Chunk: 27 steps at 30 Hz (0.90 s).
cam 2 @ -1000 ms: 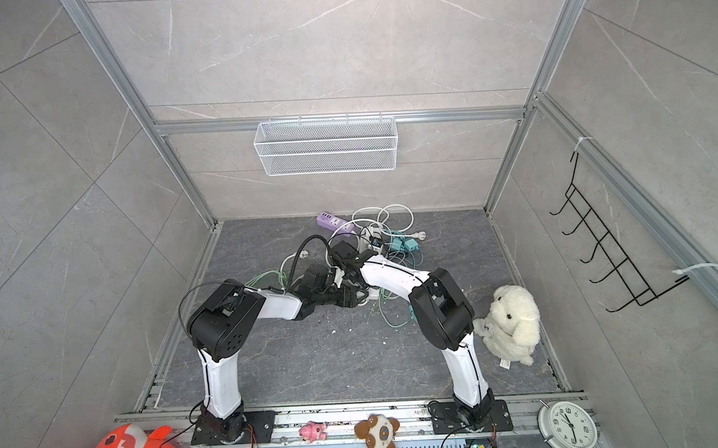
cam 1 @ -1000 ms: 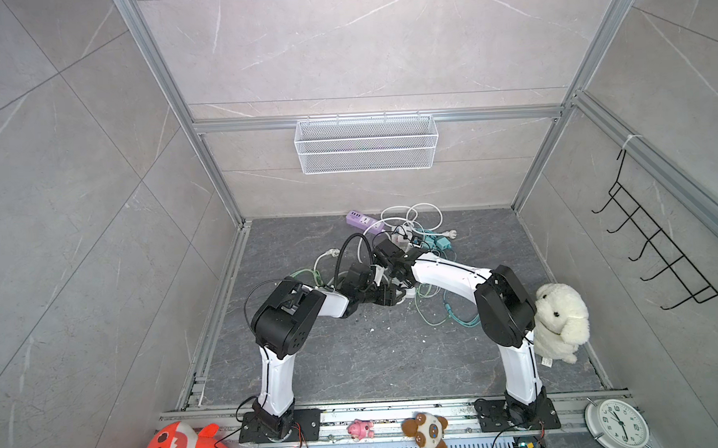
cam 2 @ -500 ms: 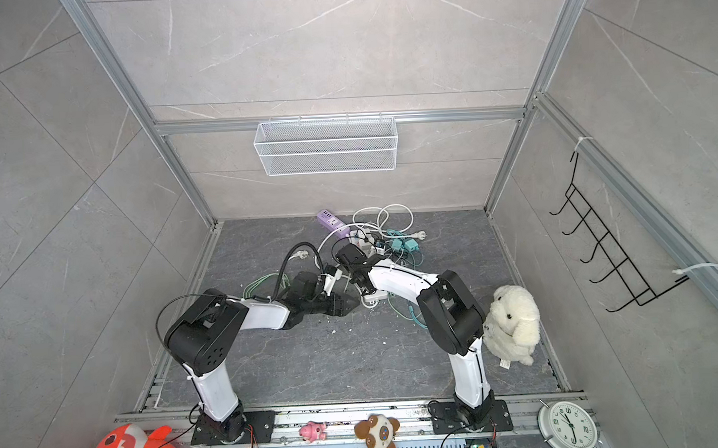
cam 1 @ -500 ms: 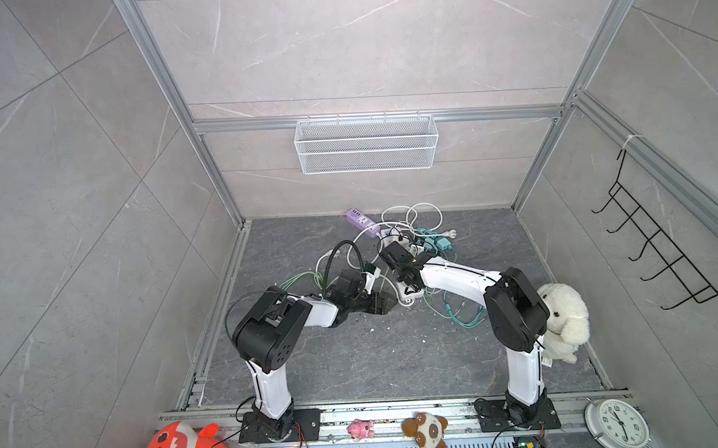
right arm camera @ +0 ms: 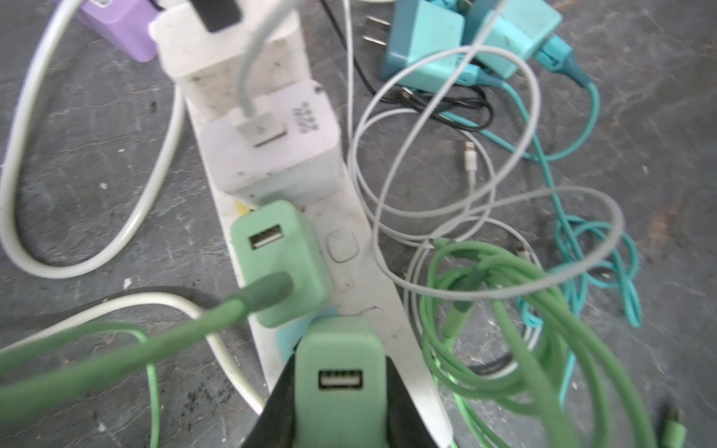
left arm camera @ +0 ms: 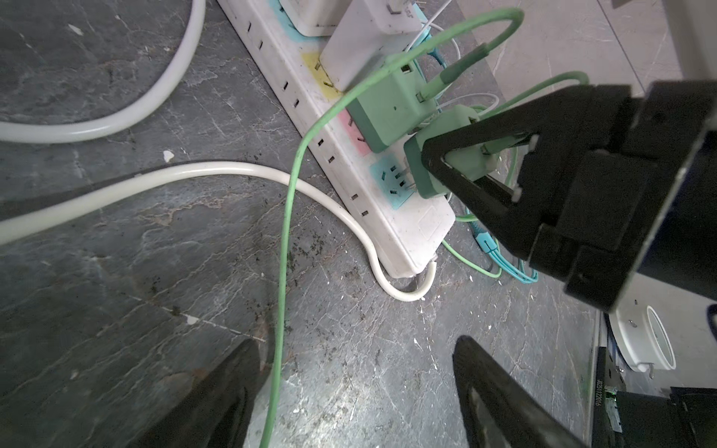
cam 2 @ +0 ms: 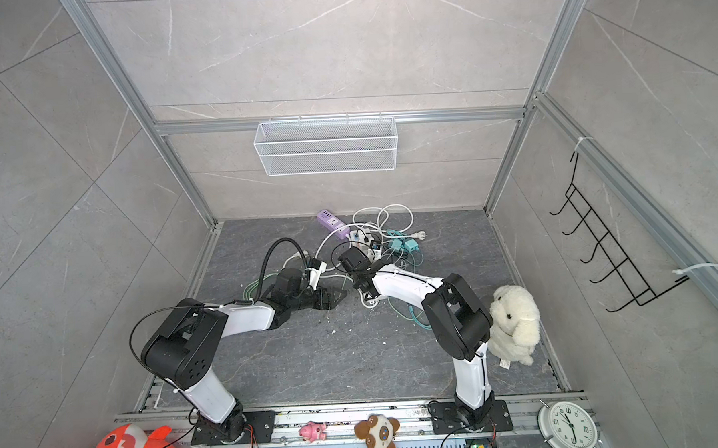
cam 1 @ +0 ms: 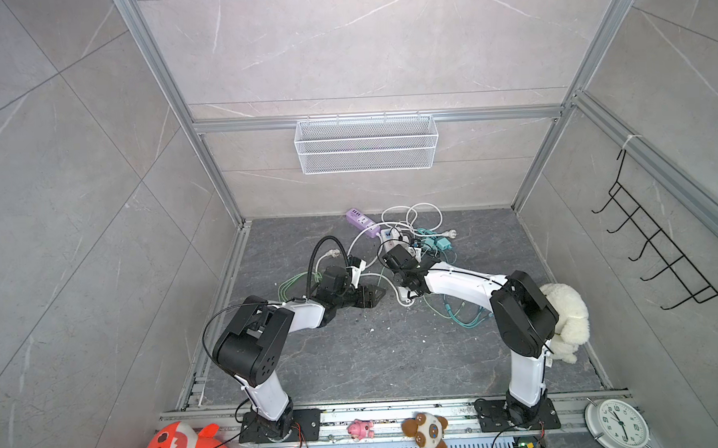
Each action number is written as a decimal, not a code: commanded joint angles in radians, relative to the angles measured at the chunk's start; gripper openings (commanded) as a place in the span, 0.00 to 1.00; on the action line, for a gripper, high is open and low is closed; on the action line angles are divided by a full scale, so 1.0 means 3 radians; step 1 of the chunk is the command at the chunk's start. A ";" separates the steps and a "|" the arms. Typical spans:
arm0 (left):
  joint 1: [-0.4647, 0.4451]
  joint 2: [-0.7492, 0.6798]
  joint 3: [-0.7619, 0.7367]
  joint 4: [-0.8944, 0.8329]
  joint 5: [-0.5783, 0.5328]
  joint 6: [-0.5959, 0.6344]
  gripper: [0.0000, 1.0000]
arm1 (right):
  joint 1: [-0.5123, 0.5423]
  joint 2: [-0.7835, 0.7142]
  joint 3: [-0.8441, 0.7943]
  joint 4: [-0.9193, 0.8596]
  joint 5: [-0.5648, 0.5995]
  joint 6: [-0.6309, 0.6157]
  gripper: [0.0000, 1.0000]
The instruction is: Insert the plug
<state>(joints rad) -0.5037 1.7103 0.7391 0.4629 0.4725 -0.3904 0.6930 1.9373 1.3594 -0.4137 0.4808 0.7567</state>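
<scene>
Bench (cam 1: 375, 357) first: grey stone, 2 arms leaning in over the cable heap at the back. L claw (left arm camera: 355, 349) gapes wide and holds nothing; a thin green cable (left arm camera: 285, 248) runs between its fingers w/o being pinched. My guess: it's low near the strip's end so it's free to brace the strip if the push makes it slide.

White power strip (left arm camera: 388, 221) lies flat, 1 of 2 strips (the other is the purple strip (cam 1: 363, 222)). On it are 2 white adapters (right arm camera: 271, 155) and 1 seated green charger (right arm camera: 279, 263) in the pink socket (left arm camera: 355, 132). 2 teal chargers (right arm camera: 423, 42) lie loose nearby.

R claw (right arm camera: 341, 372) is clamped on the green charger plug (left arm camera: 450, 128), pinching its flat sides, prob. so the prongs (left arm camera: 405, 180) face the strip. The plug is tilted over the blue socket (left arm camera: 388, 182), prongs at the slots, not seated afaict.
</scene>
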 commanded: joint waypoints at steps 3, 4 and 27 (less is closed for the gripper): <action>0.0025 -0.0165 -0.0020 -0.0021 -0.0027 0.0124 0.81 | -0.0025 0.0062 -0.0071 0.0122 -0.0345 -0.0385 0.00; 0.0028 -0.0156 -0.0017 -0.0016 -0.0027 0.0125 0.81 | -0.0030 0.0053 -0.0095 0.0159 -0.0389 -0.0435 0.00; 0.0033 -0.0107 0.0006 0.0010 -0.0013 0.0151 0.81 | -0.0159 -0.0092 -0.0256 0.0161 -0.0595 -0.0641 0.00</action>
<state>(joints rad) -0.4984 1.6943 0.7383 0.4484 0.4725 -0.3664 0.6518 1.9026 1.3083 -0.3210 0.3462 0.5781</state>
